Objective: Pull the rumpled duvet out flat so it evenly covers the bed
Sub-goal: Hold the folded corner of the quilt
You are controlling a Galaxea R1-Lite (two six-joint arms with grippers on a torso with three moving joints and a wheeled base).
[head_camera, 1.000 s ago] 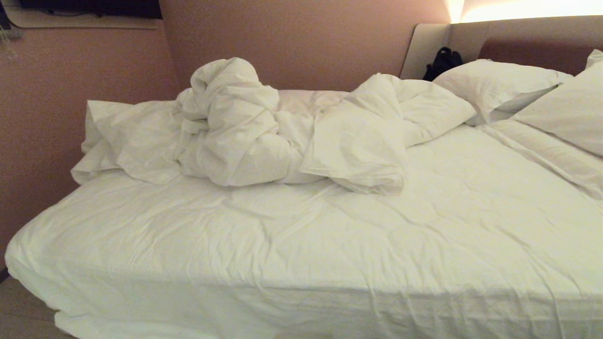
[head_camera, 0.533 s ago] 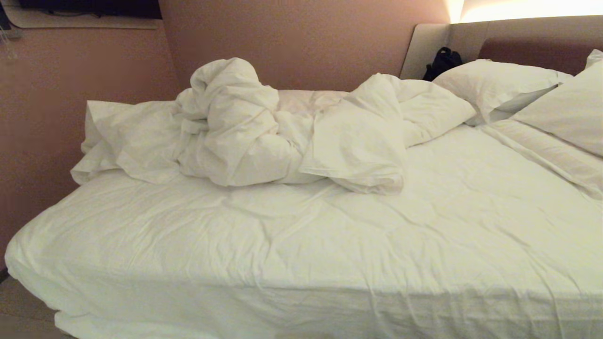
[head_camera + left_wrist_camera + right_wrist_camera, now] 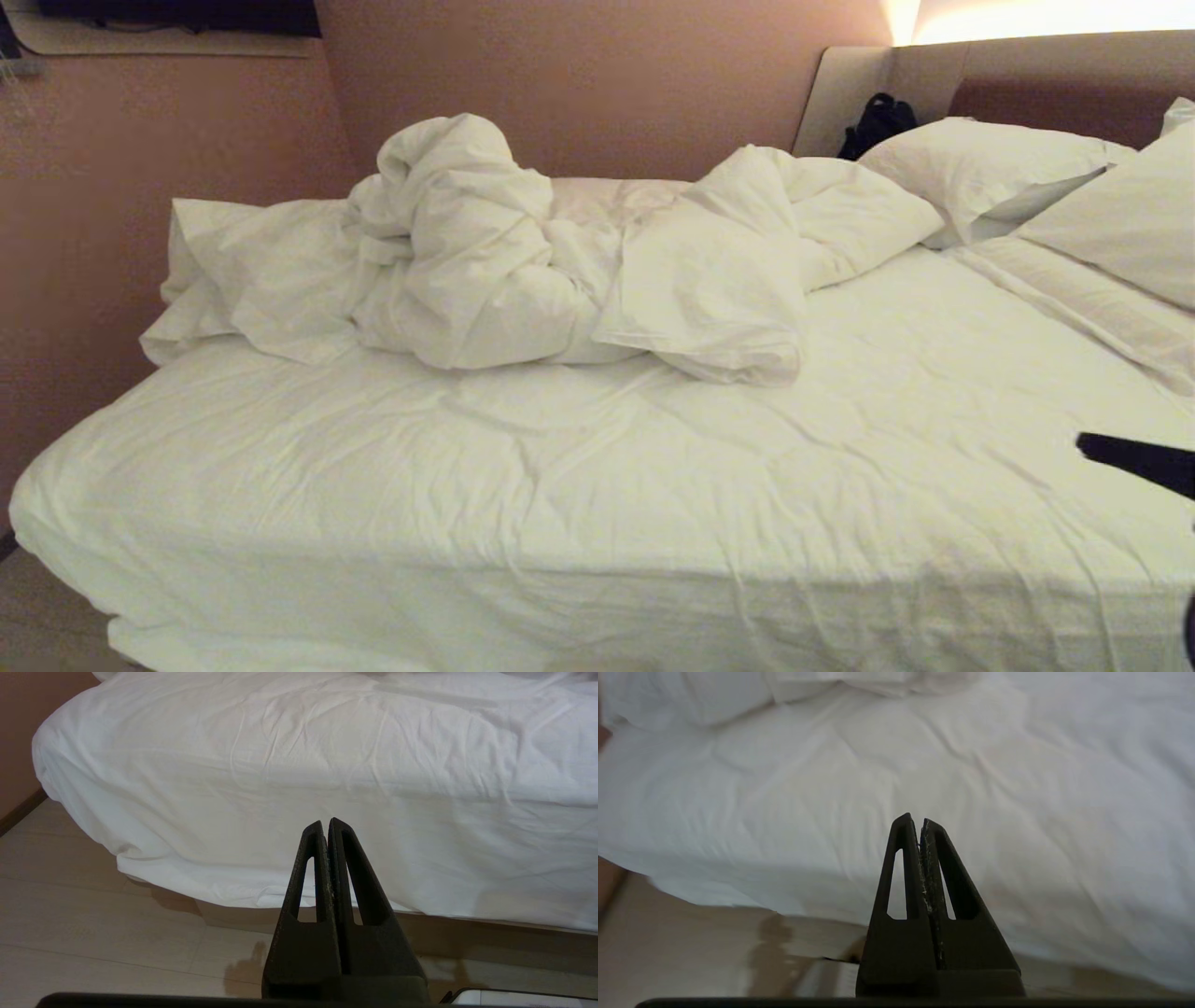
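From my seat at the controls, the duvet [image 3: 523, 252] lay bunched along the far side of the bed [image 3: 597, 485], against the pinkish wall [image 3: 597, 84]. It was a thick, puffy white mass, twisted into one tall knotted peak on the left and slumped into soft folded lobes toward the middle. The nearer part of the mattress carried only smooth white cotton, finely creased, draping over the near edge. Two plump white pillows [image 3: 990, 168] sat at the padded headboard [image 3: 1055, 79] on the right, a small black bag [image 3: 878, 119] tucked beside them.

The right gripper [image 3: 1088, 448] showed at the right edge, a dark tapered wedge over the sheet, touching nothing I could see; its hollow black fingers [image 3: 903, 868] were pressed together, clenched on nothing. The left gripper [image 3: 325, 823] hung low off the bed's near side above pale floor tiles [image 3: 93, 933], likewise pinched closed and empty.
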